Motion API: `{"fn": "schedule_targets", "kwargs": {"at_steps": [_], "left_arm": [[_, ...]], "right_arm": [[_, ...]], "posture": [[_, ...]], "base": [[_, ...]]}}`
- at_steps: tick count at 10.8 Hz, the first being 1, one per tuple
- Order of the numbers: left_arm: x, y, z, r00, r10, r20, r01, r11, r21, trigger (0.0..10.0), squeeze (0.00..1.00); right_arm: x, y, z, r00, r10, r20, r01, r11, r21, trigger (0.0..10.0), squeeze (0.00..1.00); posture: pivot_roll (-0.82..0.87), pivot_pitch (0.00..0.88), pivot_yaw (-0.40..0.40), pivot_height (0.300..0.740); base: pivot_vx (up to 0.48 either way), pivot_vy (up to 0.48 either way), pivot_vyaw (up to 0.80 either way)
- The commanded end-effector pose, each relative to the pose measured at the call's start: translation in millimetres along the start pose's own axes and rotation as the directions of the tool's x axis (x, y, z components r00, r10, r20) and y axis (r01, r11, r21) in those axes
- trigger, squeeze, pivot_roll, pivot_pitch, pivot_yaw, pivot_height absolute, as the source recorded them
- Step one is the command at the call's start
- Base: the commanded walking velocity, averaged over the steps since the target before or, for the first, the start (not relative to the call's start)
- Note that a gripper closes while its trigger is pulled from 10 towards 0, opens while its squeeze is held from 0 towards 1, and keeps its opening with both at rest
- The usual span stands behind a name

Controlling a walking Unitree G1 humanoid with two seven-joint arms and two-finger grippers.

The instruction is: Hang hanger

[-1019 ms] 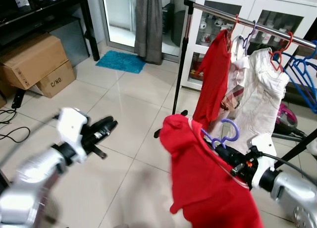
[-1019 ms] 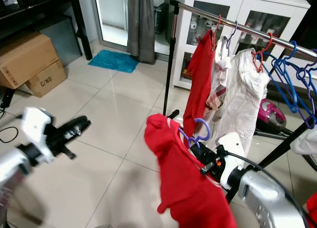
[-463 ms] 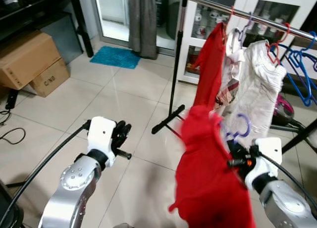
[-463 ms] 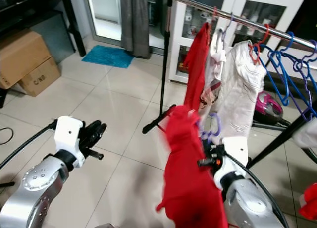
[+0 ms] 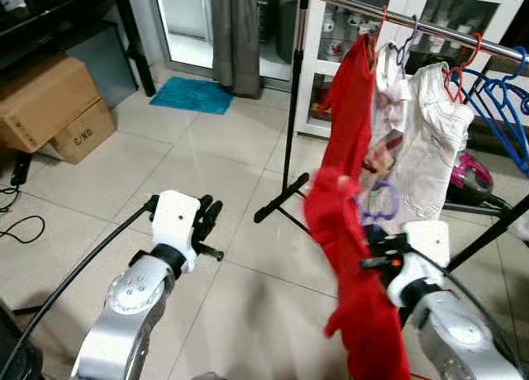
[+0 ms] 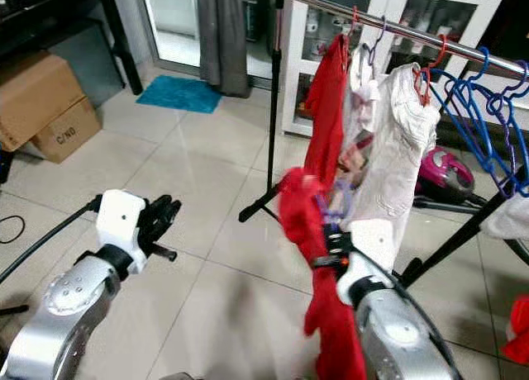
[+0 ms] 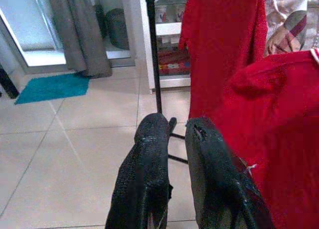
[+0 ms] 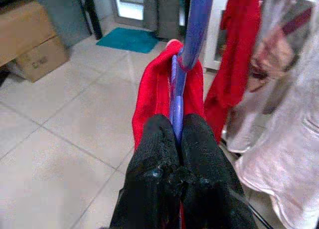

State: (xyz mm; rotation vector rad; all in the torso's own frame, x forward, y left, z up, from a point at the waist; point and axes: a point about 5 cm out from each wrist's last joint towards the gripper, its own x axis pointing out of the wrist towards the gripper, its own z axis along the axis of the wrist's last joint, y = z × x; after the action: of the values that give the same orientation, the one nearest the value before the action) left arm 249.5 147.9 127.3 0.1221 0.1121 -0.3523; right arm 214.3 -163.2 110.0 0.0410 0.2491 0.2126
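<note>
Clothes rail (image 5: 397,20) carries a red garment (image 5: 351,107), white jacket (image 5: 430,140) and blue hangers (image 5: 500,99). Right gripper (image 8: 175,134) is clamped on the purple hanger (image 8: 192,45) bearing a red shirt (image 5: 355,289), below the rail. Left gripper (image 7: 172,154), fingers slightly apart, holds nothing.

Ahead of me at ten o'clock, two cardboard boxes (image 5: 50,107) sit on the tiled floor (image 5: 165,173) beneath a dark table (image 5: 74,8). A teal mat (image 5: 192,95) lies before a grey curtain (image 5: 234,33) at twelve o'clock. A white glass-fronted cabinet (image 5: 430,16) stands at one o'clock.
</note>
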Motion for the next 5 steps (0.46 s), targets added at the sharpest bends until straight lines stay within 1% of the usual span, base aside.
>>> {"fn": "schedule_targets", "kwargs": {"at_steps": [1,3,4,5], "left_arm": [[0.9,1.3,1.0,1.0,0.001,0.008,-0.001,1.0,-0.014,10.0,0.0],[-1.7,8.2,2.5,1.0,0.021,0.008,-0.021,1.0,-0.01,10.0,0.0],[-4.3,13.5,5.0,0.999,0.041,0.009,-0.041,0.999,-0.011,10.0,0.0],[-9.5,18.7,5.1,0.999,0.053,0.001,-0.053,0.999,0.004,10.0,0.0]], "right_arm": [[2.2,4.5,9.7,0.998,0.041,0.048,-0.04,0.999,-0.008,10.0,0.0],[9.7,12.0,15.6,0.992,0.107,0.068,-0.105,0.994,-0.026,10.0,0.0],[15.6,16.1,18.6,0.985,0.148,0.084,-0.147,0.989,-0.023,10.0,0.0],[23.6,18.1,15.8,0.986,0.153,0.071,-0.15,0.988,-0.044,10.0,0.0]], "posture": [[0.02,0.027,0.017,0.74],[0.06,0.022,0.006,0.74],[0.08,0.03,-0.003,0.74],[0.1,0.032,-0.014,0.74]], "base": [[0.0,0.0,0.0],[0.0,0.0,0.0],[0.247,0.0,0.0],[0.247,0.0,0.0]]}}
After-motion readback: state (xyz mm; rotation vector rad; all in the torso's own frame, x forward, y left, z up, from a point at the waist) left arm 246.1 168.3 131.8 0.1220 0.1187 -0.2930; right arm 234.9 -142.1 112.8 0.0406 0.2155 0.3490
